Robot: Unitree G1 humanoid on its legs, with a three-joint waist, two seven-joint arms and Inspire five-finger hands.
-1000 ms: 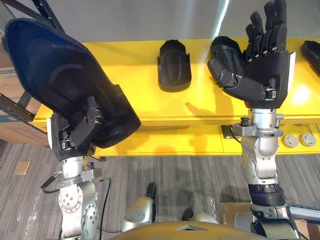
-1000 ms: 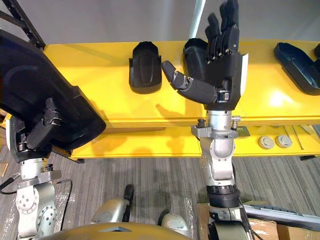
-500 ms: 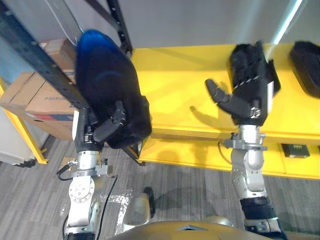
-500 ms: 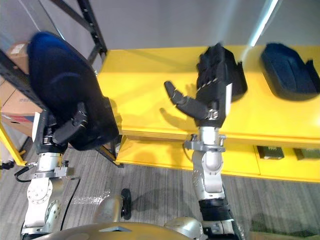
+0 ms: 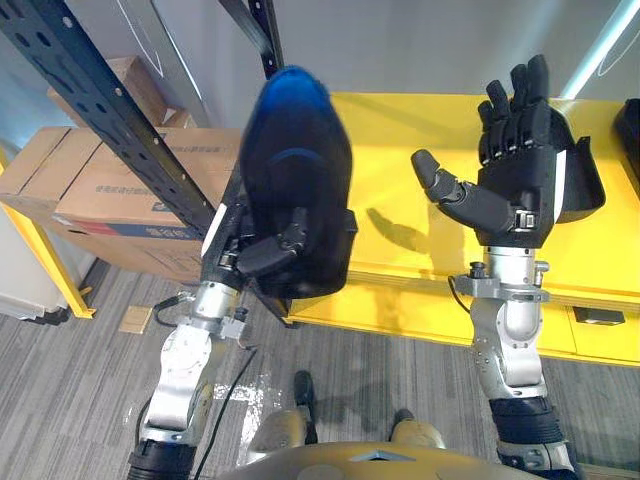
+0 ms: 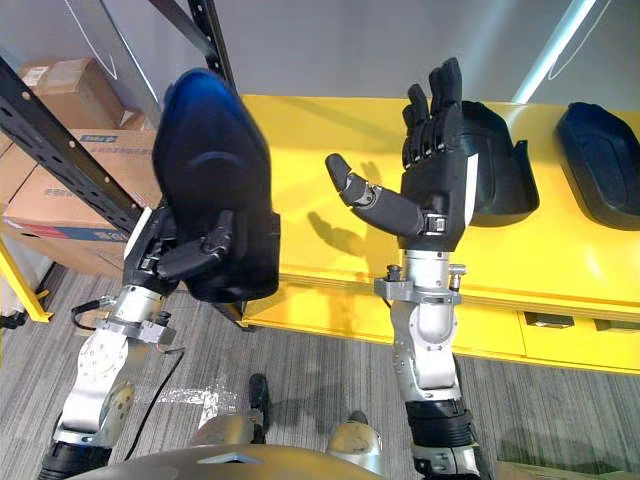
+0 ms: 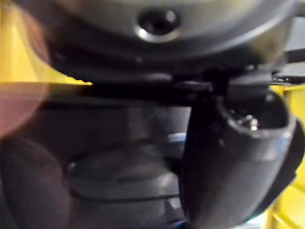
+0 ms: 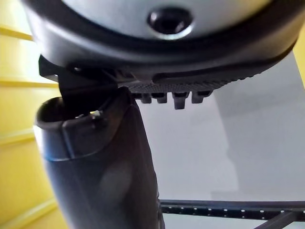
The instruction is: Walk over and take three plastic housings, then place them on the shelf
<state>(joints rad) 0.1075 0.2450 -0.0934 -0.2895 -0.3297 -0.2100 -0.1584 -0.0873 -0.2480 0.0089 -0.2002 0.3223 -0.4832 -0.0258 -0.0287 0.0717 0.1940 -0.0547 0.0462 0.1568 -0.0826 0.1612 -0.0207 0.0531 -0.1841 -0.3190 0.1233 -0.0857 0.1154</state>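
A large black plastic housing [image 5: 292, 170] stands upright in my left hand [image 5: 272, 254], whose thumb and fingers are curled round its lower end; in the left wrist view the thumb [image 7: 233, 157] presses on the housing [image 7: 95, 162]. My right hand [image 5: 520, 185] is raised with straight fingers and the thumb out to the side, holding nothing. Behind it, a second housing [image 6: 500, 170] lies on the yellow table [image 5: 400, 130]. A third housing [image 6: 605, 165] lies further right on the table.
A black rack upright [image 5: 110, 110] slants across the left side, with stacked cardboard boxes [image 5: 110, 190] behind it on the floor. The yellow table has a lower yellow ledge [image 5: 420, 310] along its front. Grey floor lies below.
The whole picture has swung left, bringing the rack and boxes into view. My left hand with the housing now sits nearer the middle and more upright. The right hand stays raised and open.
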